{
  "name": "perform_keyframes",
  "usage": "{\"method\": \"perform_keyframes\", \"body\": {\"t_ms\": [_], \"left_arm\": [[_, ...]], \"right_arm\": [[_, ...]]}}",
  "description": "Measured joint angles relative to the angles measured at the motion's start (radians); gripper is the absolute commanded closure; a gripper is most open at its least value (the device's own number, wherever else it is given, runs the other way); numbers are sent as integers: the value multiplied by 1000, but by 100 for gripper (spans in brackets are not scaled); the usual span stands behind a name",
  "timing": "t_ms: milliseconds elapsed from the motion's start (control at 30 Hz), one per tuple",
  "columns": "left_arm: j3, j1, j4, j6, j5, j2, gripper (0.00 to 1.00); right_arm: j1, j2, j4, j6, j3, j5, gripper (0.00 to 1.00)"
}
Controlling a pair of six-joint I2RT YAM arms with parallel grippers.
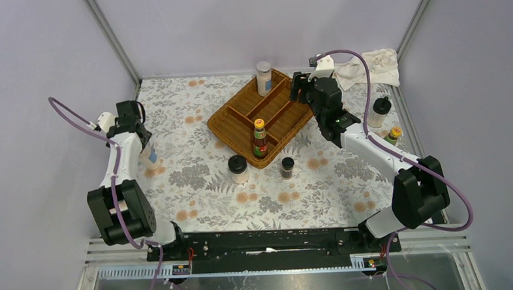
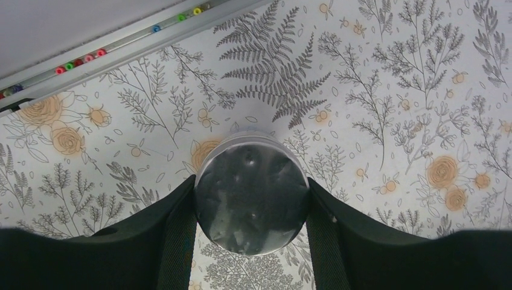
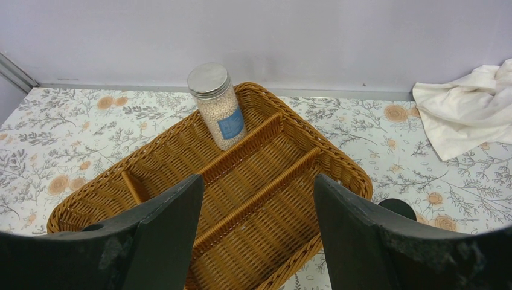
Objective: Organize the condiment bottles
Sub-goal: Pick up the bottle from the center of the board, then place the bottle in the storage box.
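In the wicker tray (image 1: 236, 110) stand one shaker (image 1: 264, 78) and one sauce bottle (image 1: 260, 139).

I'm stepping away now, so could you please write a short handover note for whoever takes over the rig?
Left gripper: shut on a blue-labelled shaker, left of the wicker tray.
Right gripper: open, empty, over the tray.
Done: second shaker and one sauce bottle stand in the tray.
To do: the held shaker, front black-lidded jar, small spice jar, right black-lidded jar, second sauce bottle.
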Motion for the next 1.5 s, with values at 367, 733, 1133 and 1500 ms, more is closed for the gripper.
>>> {"method": "perform_keyframes", "body": {"t_ms": [367,733,1133,1500], "left_arm": [[75,-103,-10,22,43,-8,100],[275,-315,-6,148,-25,50,100],[455,-487,6,322,-44,229,100],[512,-549,106,464,-8,285,100]], "right_arm": [[0,13,0,5,0,-3,26],[0,14,-1,5,5,-2,26],[0,18,-9,4,31,-1,26],[0,29,-21,2,36,1,26]]}}
